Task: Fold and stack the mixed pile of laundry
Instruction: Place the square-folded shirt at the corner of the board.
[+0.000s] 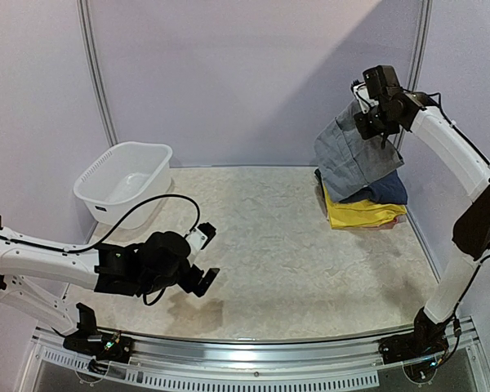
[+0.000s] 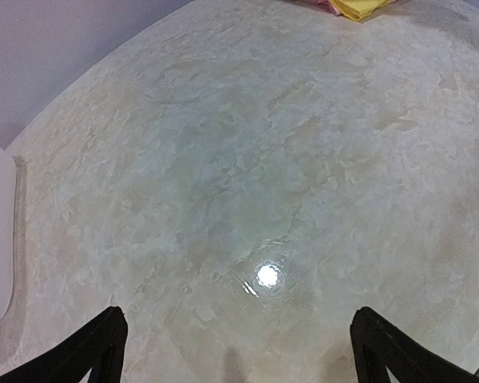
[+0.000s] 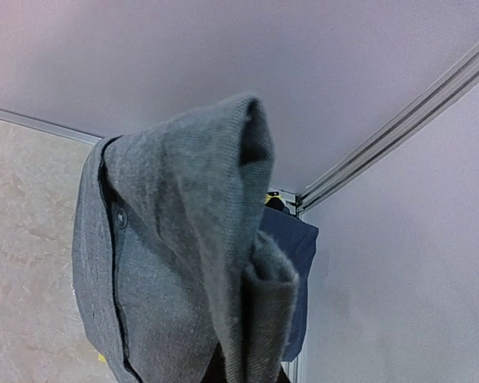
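Observation:
The laundry pile (image 1: 364, 204) lies at the far right of the table: a navy garment (image 1: 385, 189) on yellow cloth (image 1: 355, 214). My right gripper (image 1: 369, 122) is raised high above it and shut on the grey shirt (image 1: 351, 155), which hangs down over the pile. In the right wrist view the grey shirt fills the middle and hides my fingers; the navy garment (image 3: 294, 263) shows behind. My left gripper (image 1: 206, 255) is open and empty, low over the bare table at the near left. The yellow cloth's edge (image 2: 361, 8) shows at the top of the left wrist view.
A white plastic basin (image 1: 125, 182) stands at the far left against the back wall. The marbled tabletop (image 1: 261, 245) stretches between the arms. Walls close the back and right sides, with a metal corner post (image 3: 383, 136) near the pile.

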`<action>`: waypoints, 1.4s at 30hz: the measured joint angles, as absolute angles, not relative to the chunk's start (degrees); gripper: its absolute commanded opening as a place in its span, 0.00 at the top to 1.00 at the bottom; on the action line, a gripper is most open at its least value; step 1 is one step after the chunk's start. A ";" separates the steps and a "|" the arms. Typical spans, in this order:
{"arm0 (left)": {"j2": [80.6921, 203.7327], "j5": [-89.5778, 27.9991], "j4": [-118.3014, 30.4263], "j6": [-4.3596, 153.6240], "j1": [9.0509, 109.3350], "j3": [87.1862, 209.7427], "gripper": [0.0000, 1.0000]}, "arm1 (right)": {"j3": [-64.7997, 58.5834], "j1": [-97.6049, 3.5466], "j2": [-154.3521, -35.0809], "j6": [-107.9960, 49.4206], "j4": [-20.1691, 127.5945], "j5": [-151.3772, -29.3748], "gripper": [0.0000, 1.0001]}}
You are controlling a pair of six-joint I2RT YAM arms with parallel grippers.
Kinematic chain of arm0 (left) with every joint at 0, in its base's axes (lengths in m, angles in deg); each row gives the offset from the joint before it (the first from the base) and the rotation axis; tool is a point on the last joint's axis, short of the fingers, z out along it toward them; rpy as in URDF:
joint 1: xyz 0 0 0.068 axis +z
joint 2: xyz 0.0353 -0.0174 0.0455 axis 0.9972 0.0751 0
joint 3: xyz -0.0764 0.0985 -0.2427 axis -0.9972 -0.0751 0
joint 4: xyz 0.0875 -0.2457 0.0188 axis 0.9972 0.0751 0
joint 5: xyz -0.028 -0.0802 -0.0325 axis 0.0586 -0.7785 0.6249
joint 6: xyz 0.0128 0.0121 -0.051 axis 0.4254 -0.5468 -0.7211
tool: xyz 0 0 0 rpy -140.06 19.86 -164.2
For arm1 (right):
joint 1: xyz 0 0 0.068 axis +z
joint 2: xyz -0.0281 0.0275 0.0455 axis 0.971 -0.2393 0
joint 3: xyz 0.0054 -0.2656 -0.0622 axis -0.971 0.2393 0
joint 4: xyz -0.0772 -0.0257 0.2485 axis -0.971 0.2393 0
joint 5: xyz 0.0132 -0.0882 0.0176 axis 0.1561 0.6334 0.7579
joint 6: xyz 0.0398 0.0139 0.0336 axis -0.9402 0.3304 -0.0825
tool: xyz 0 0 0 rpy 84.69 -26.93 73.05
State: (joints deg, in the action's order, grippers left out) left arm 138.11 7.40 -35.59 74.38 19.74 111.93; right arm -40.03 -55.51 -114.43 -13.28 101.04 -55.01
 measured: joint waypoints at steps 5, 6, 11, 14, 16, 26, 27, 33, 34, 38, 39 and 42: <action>138.18 6.99 -35.66 74.38 19.74 111.93 0.00 | -40.03 -60.15 -117.25 -13.39 99.36 -57.28 1.00; 138.20 6.88 -35.68 74.38 19.74 111.93 0.00 | -40.03 -61.00 -118.25 -13.37 98.90 -57.83 1.00; 138.81 6.57 -36.03 74.38 19.74 111.93 0.00 | -40.03 -64.52 -123.30 -13.22 96.41 -60.76 1.00; 139.19 6.55 -36.16 74.38 19.74 111.93 0.00 | -40.03 -66.44 -125.71 -13.13 94.68 -61.24 1.00; 139.32 6.53 -36.18 74.38 19.76 111.93 0.00 | -40.03 -67.60 -127.13 -13.13 93.78 -61.63 1.00; 139.56 6.55 -36.27 74.38 19.76 111.93 0.00 | -40.03 -70.99 -131.70 -13.48 91.95 -61.85 1.00; 139.58 6.53 -36.27 74.38 19.76 111.93 0.00 | -40.03 -71.10 -132.13 -13.52 91.66 -61.85 1.00; 140.21 6.49 -36.42 74.38 19.76 111.95 0.00 | -40.03 -72.23 -135.02 -14.48 90.50 -61.85 1.00; 140.26 6.44 -36.40 74.38 19.76 111.95 0.00 | -40.03 -72.45 -135.48 -14.55 90.37 -61.85 1.00; 140.28 6.38 -36.42 74.38 19.76 111.95 0.01 | -40.03 -73.30 -137.38 -15.12 89.87 -61.81 1.00; 140.28 6.40 -36.40 74.38 19.76 111.95 0.00 | -40.03 -73.50 -137.84 -15.34 89.87 -61.81 0.99; 140.28 6.36 -36.40 74.38 19.76 111.95 0.00 | -40.03 -73.74 -138.69 -15.86 89.80 -61.61 0.97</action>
State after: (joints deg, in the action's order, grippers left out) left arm 140.28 6.36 -36.40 74.38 19.76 111.95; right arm -40.03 -73.74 -138.69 -15.86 89.80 -61.61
